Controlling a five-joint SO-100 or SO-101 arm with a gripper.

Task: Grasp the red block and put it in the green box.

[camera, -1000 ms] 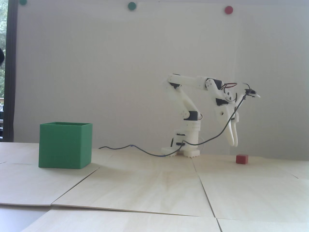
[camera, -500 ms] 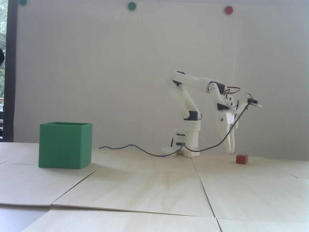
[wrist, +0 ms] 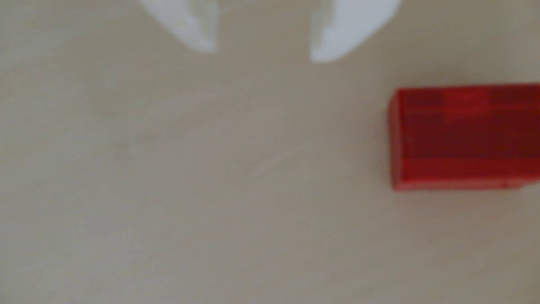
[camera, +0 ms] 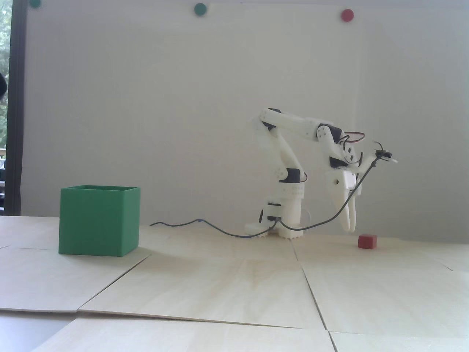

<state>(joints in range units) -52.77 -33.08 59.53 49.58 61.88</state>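
Red block (wrist: 467, 137) on table, right of parted, empty gripper (wrist: 263, 55).

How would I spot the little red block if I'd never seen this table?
In the fixed view, find the white robot arm on the pale wooden table. Just right of its hanging gripper sits the red block, tiny beside the far-left green box.

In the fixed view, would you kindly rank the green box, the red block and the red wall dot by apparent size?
1. green box, by far the largest.
2. red block.
3. red wall dot, the smallest.
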